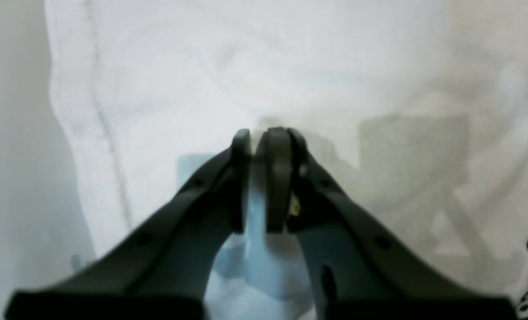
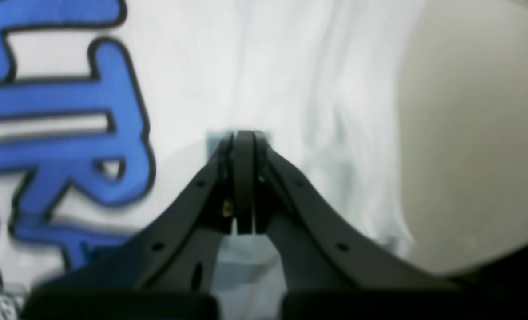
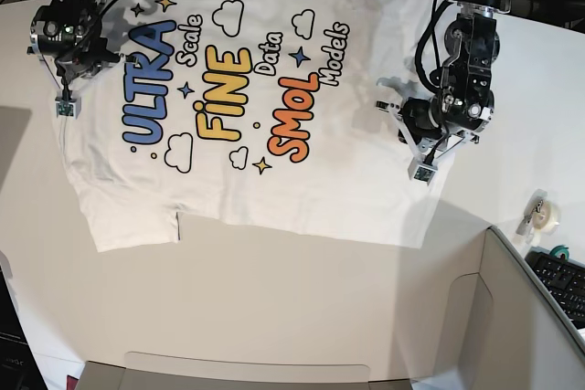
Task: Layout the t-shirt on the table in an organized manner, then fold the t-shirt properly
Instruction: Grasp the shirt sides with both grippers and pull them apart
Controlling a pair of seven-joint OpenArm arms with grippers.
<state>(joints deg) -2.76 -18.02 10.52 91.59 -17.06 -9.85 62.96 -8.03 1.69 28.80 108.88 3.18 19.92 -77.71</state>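
The t-shirt lies spread print-up on the table, its blue "ULTRA", yellow "FINE" and orange "SMOL" lettering all showing — the hem runs along the left gripper's side. The right gripper sits over the shirt's edge beside the blue letters, its jaws pressed fully together; no fabric shows between them. The left gripper is low over plain white cloth at the opposite side, jaws nearly closed with a thin gap — whether they pinch any fabric I cannot tell. Off the shirt, a tape roll rests on the table near a grey-beige partition panel.
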